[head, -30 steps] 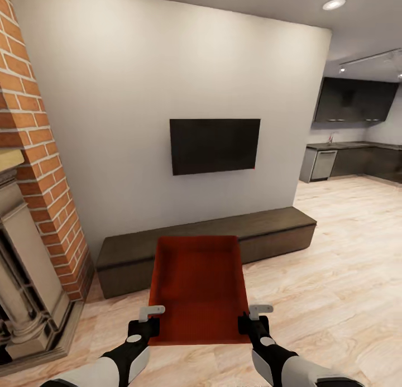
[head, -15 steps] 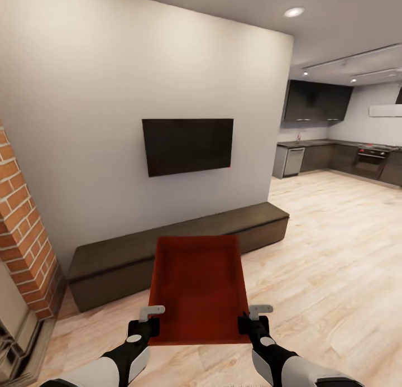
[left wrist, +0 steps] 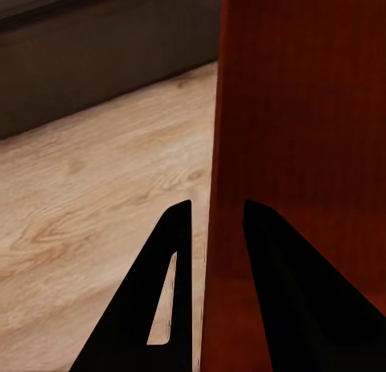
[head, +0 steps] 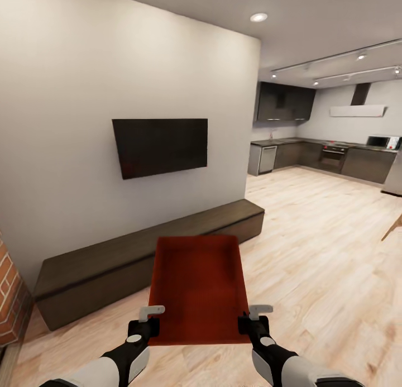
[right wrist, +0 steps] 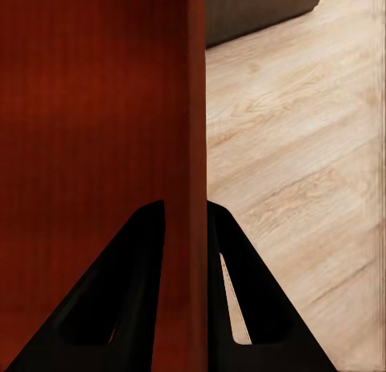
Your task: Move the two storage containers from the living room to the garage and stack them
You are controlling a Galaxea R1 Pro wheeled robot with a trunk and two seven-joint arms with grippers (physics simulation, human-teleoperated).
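Note:
I hold one orange-red storage container [head: 198,286] level in front of me, above the light wood-plank floor [head: 329,264] of the living room. My left gripper [head: 149,319] is shut on its left wall near the closest corner, and my right gripper [head: 252,318] is shut on its right wall. In the left wrist view the container's thin wall [left wrist: 215,187] runs between the two black fingers [left wrist: 173,259]. The right wrist view shows the same pinch on the opposite wall [right wrist: 197,146], with one black finger [right wrist: 137,267] on each side.
A long dark low bench [head: 145,253] runs along the white wall under a black wall-mounted TV [head: 161,146]. A brick fireplace edge [head: 8,303] is at the lower left. An open kitchen with dark cabinets [head: 335,158] lies to the right across wood floor.
The whole view has swung to the right: the fireplace slid almost out at the left and more of the kitchen came in. The container and both grippers keep the same pose.

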